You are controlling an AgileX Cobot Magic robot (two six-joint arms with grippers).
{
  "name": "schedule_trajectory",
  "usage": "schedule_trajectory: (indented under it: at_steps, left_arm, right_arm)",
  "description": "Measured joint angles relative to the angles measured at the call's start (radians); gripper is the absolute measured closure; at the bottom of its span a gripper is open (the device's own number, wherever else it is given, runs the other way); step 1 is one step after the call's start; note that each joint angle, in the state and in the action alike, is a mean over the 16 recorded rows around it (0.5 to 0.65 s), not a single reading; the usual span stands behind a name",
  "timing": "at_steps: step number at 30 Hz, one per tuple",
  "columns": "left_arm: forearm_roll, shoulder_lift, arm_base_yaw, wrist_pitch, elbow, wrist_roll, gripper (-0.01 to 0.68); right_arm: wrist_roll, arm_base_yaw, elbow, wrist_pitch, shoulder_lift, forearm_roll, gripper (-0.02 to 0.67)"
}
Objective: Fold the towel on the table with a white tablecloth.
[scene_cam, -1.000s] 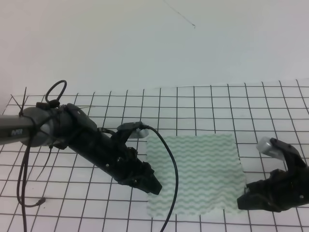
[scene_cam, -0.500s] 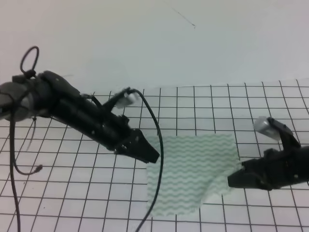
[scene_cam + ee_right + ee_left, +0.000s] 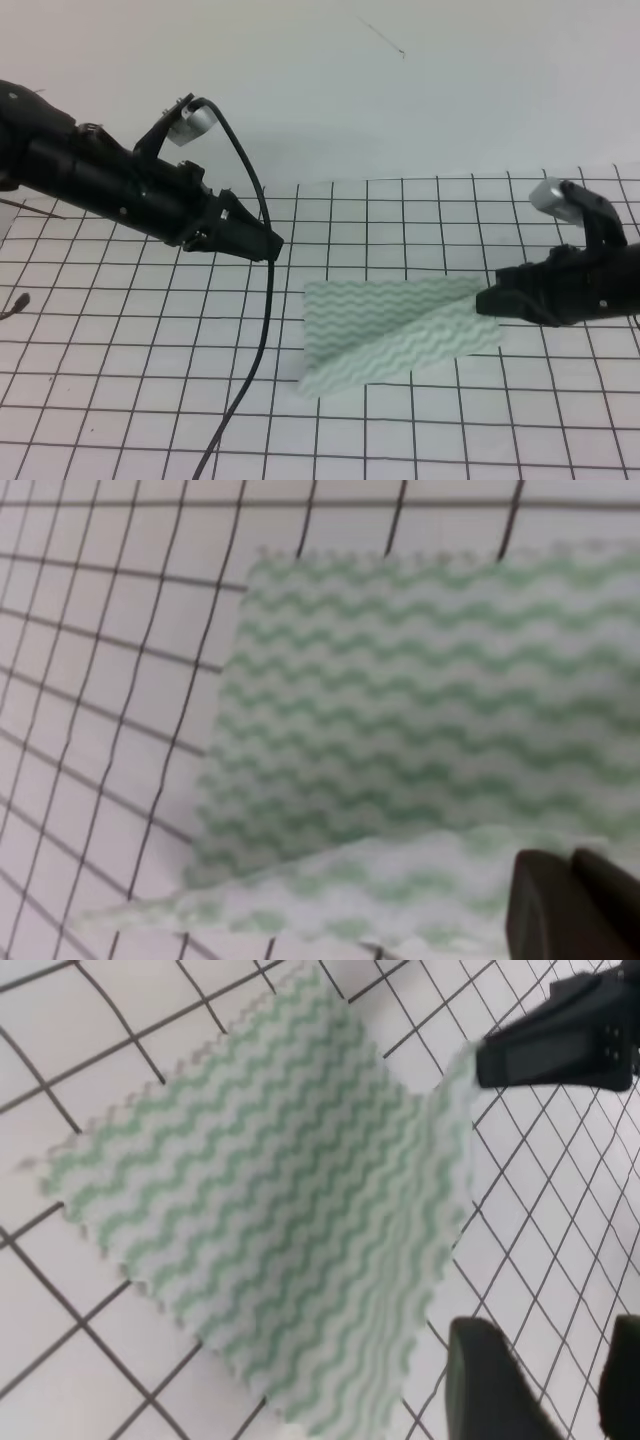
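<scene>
A: Start at the left. What is there?

B: The left gripper [image 3: 268,243] hangs above the table with a white tablecloth [image 3: 120,400], left of middle and near its far edge, pointing right. It holds nothing. In the left wrist view its two dark fingers [image 3: 490,1390] stand apart with a gap between them. A black cable [image 3: 258,300] loops from that arm down across the grid to the near edge.

A: Does the cable cross the cloth?

B: No, it passes just left of the towel [image 3: 390,325], which lies about mid-table, partly doubled: one flap slants over the flat part, raised toward the right.

A: And the right side?

B: The right gripper [image 3: 490,300] meets the towel's lifted right corner. In the right wrist view its fingers [image 3: 570,905] are pressed together at the cloth's edge, pinching the towel [image 3: 420,710].

A: Anything between the two arms?

B: Only the towel and bare grid.

A: The surroundings?

B: White cloth ruled in thin black squares, running to a plain white wall [image 3: 400,110] behind, which carries a thin dark streak [image 3: 380,38] near the top.
</scene>
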Motion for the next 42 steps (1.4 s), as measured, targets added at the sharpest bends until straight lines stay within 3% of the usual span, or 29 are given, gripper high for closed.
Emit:
schedule_trajectory:
  at_steps: [18,22,34,37,42]
  left_arm:
    - [0.011,-0.01,0.008,0.023,0.0,0.0,0.433]
    - [0.013,-0.01,0.008,0.023,0.0,0.0,0.433]
    - [0.022,-0.01,0.008,0.023,0.0,-0.003,0.433]
    - [0.026,-0.01,0.008,0.023,0.0,-0.004,0.433]
    - [0.032,-0.01,0.008,0.018,0.0,-0.006,0.433]
  right_arm:
    - [0.022,0.0,-0.151,-0.075,0.142,-0.015,0.637]
    - [0.034,0.0,-0.161,-0.077,0.158,-0.015,0.587]
    - [-0.004,0.0,-0.166,-0.107,0.116,0.028,0.352]
    - [-0.049,0.0,-0.168,-0.105,0.095,0.039,0.333]
    - [-0.128,0.0,-0.172,-0.084,0.068,0.043,0.361]
